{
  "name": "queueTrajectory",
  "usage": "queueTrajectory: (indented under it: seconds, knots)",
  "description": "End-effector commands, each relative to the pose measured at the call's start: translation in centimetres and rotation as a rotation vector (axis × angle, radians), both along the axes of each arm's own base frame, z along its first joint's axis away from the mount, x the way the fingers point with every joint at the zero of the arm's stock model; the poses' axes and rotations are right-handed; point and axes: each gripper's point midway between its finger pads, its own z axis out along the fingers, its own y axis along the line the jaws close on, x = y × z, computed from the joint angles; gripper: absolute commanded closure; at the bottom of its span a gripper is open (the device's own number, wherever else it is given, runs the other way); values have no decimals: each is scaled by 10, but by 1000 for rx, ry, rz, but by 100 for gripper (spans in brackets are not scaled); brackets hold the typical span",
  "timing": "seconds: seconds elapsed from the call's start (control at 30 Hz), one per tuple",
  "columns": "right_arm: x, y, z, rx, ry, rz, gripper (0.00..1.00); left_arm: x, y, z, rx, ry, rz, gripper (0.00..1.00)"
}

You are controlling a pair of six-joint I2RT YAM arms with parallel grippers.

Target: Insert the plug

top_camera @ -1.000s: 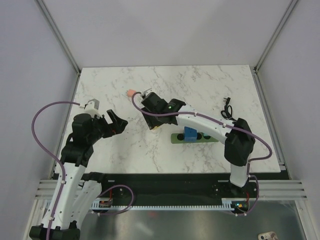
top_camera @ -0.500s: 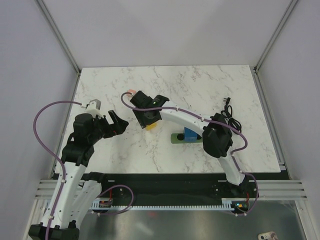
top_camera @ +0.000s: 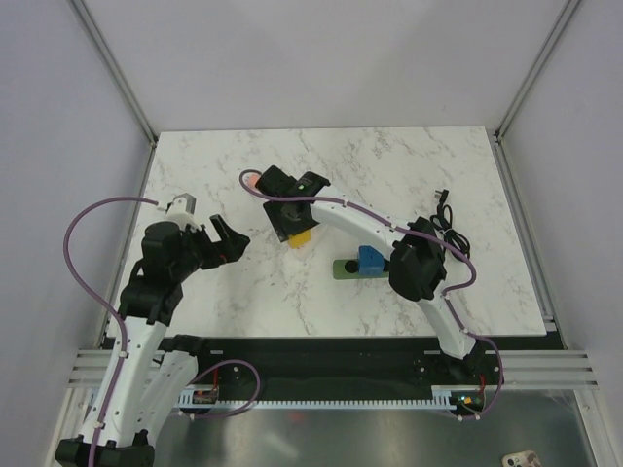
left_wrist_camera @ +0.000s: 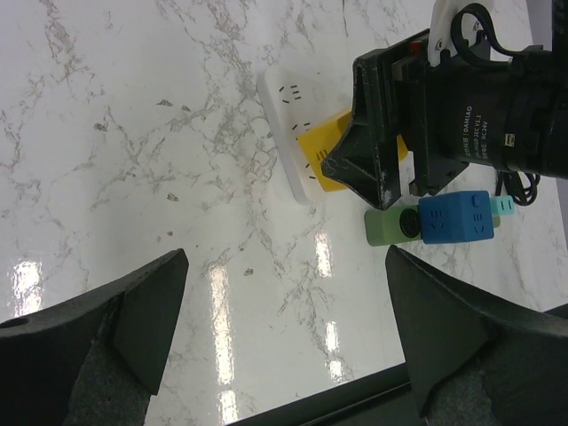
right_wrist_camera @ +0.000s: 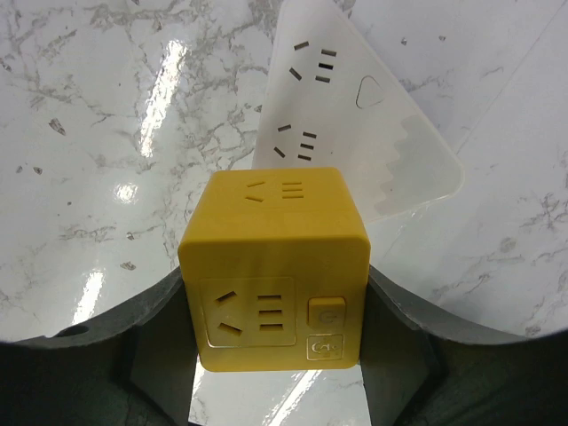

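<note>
Two robot arms reach over a white marble-patterned bench (top_camera: 409, 165). The right tool (right_wrist_camera: 275, 288) is clamped on a yellow plastic cube (right_wrist_camera: 273, 257) with socket holes on its faces, and both dark fingers press against its sides. Just ahead of that tool's fingertips, and partly under the cube, lies a flat white plastic power strip (right_wrist_camera: 355, 106); I cannot tell whether the cube touches it. The small bright-blue cube-shaped plug (top_camera: 370, 260) sits on top of a short green power strip (top_camera: 343, 269). It is back from the right tool toward that arm's elbow, close beside the arm and apart from both tools. The left tool (left_wrist_camera: 284, 266) has its two fingers wide apart with nothing between them, held above bare bench. The yellow cube, the white strip and the blue plug all lie ahead of it, well apart from its fingertips. A small pink block (top_camera: 251, 181) shows just beyond the right tool, on the side away from the plug. A black coiled cable (top_camera: 446, 216) lies past the right arm's elbow, away from both tools
</note>
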Motion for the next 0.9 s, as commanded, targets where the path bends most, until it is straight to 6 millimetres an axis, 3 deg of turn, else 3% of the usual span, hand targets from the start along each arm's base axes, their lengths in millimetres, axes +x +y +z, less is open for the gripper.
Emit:
queueTrajectory:
  seconds: [0.0,0.3,0.6,0.87]
  knots:
    - [-2,-3,16,4,-11,-42,100,0,2,2,37,-33,-16,1]
    - [-11,-1,-5,-15,54,-87,100,-2,-5,0,33,-26,-42,1]
    - [-8,4,-15,-30,36,-62,100,-3,-5,2,34,-37,-42,1]
    - [-5,-6,-18,-75,23,-88,100,-4,-4,3,36,-42,-39,1]
